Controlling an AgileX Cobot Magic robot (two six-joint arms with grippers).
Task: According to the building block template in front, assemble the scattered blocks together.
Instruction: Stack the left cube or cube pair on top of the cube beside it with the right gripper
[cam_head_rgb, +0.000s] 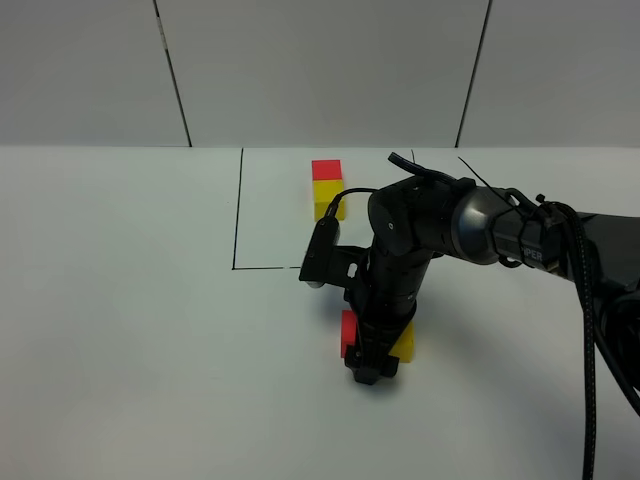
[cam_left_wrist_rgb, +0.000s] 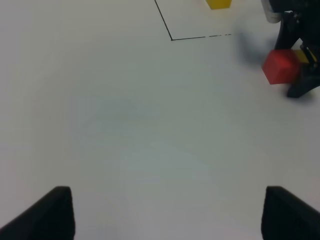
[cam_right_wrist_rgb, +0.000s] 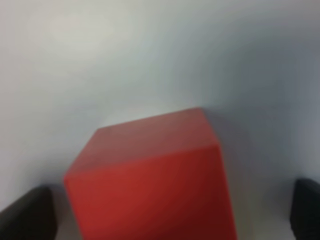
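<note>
The red cube (cam_head_rgb: 347, 333) sat on the white table (cam_head_rgb: 130, 330) just in front of the outlined rectangle, and the yellow cube (cam_head_rgb: 405, 343) sat right beside it, with the right gripper (cam_head_rgb: 366, 368) down between and over them. From high up I could not tell whether the two cubes touched; the arm hid the seam. Up close through the right wrist view, the red cube (cam_right_wrist_rgb: 150, 180) filled the space between two dark fingertips (cam_right_wrist_rgb: 27, 215), which stood wide at either edge with pale table showing on both sides, so the jaws were spread and held nothing.

Behind them, inside the thin black line, the template (cam_head_rgb: 327, 188) showed red at the far end and yellow at the near end, joined in a row.

My read was that the joining step was in hand: the arm was placed to nudge or grip the red cube against the yellow. The next move called for closing squarely on flat faces and matching the template's order.

The cubes looked matte, plain and sharp-edged, and small against the black gripper. The left gripper (cam_left_wrist_rgb: 165, 215) hung wide open over bare table, well away, empty.
</note>
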